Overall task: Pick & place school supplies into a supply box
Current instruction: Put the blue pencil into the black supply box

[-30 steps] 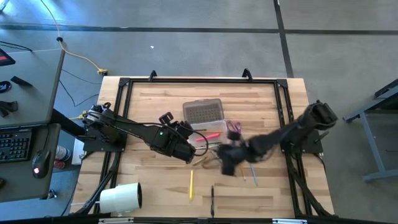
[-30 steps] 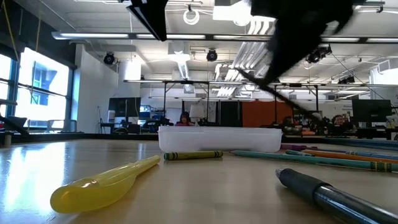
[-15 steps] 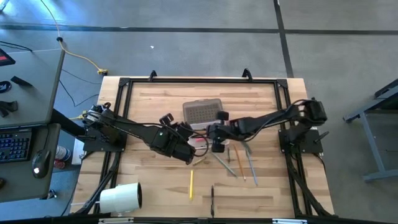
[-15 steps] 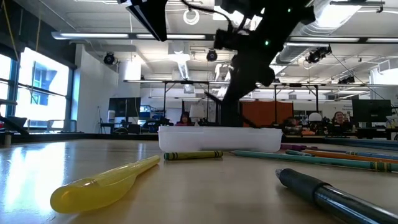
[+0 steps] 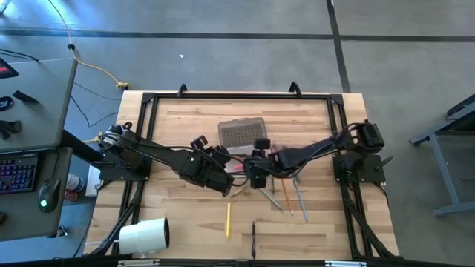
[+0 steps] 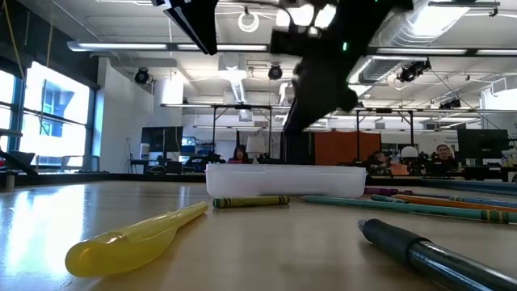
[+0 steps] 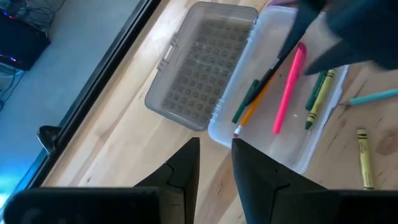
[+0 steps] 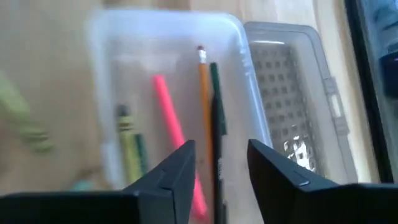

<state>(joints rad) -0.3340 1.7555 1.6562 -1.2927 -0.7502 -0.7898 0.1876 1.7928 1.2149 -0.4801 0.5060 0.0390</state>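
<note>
The supply box (image 5: pixel 249 154) stands open in the middle of the table, its ribbed lid (image 5: pixel 241 133) flat on the far side. In it lie a pink pen (image 8: pixel 171 124), an orange pencil (image 8: pixel 203 99), a green pencil (image 8: pixel 214 87), a dark pen (image 8: pixel 219 162) and crayons (image 8: pixel 129 144). My right gripper (image 8: pixel 221 163) hovers open over the box (image 8: pixel 168 81), and the dark pen shows in the gap between its fingers. My left gripper (image 7: pixel 215 163) hangs open above the table just left of the box (image 7: pixel 280 112), with nothing between its fingers.
Loose pencils (image 5: pixel 286 194) lie to the right of the box. A yellow pencil (image 5: pixel 228 220) and a dark pen (image 5: pixel 253 237) lie near the front edge. Purple scissors (image 5: pixel 279 154) sit beside the box under the right arm. A white roll (image 5: pixel 145 236) lies at the front left corner.
My right gripper has swung from the loose pencils toward the table's left and far side, ending over the box, and its wrist has rolled. The thin dark pen that stuck out below it in the low view no longer shows there.
</note>
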